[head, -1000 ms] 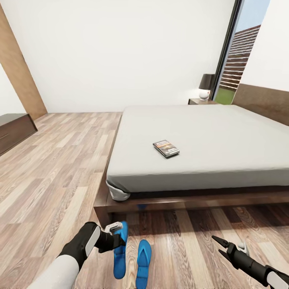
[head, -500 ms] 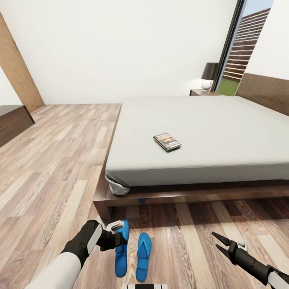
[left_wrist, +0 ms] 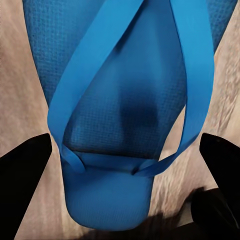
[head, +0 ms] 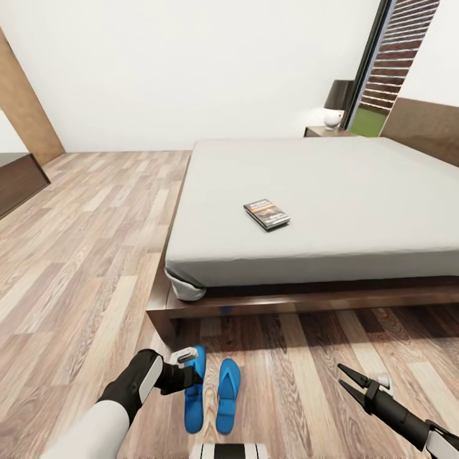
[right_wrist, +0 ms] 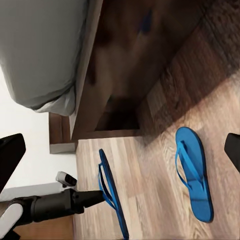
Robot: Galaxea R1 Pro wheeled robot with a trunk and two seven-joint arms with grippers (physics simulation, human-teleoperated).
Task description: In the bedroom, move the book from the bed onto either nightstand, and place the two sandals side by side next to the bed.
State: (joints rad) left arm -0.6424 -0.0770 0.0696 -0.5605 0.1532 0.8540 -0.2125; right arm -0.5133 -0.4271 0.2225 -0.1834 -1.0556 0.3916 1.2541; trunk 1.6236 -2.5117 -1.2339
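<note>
- Flooring (head: 83, 255) of pale wood planks filled the left of the head view, with a dark low cabinet (head: 19, 182) at its far left edge.
- We held our left gripper (head: 191, 373) low over the floor at the left sandal (head: 194, 395). In the left wrist view the 2 dark fingers (left_wrist: 25, 170) stood wide apart on either side of that sandal (left_wrist: 125, 125), so we read the gripper as holding it between them.
- The right sandal (head: 227, 394) lay flat just beside the left one, both of them near the foot corner of the bed (head: 319, 197).
- In the right wrist view the left sandal (right_wrist: 111, 192) looked tipped on edge at the gripper, and the other sandal (right_wrist: 195, 172) lay flat.
- The book (head: 266, 214) rested on the mattress, toward its near left part.
- Further right, a nightstand (head: 326, 132) stood by the headboard with a lamp (head: 336, 102) on it.
- Our right gripper (head: 352, 380) hung above the floor with its 2 fingers spread, holding nothing.
</note>
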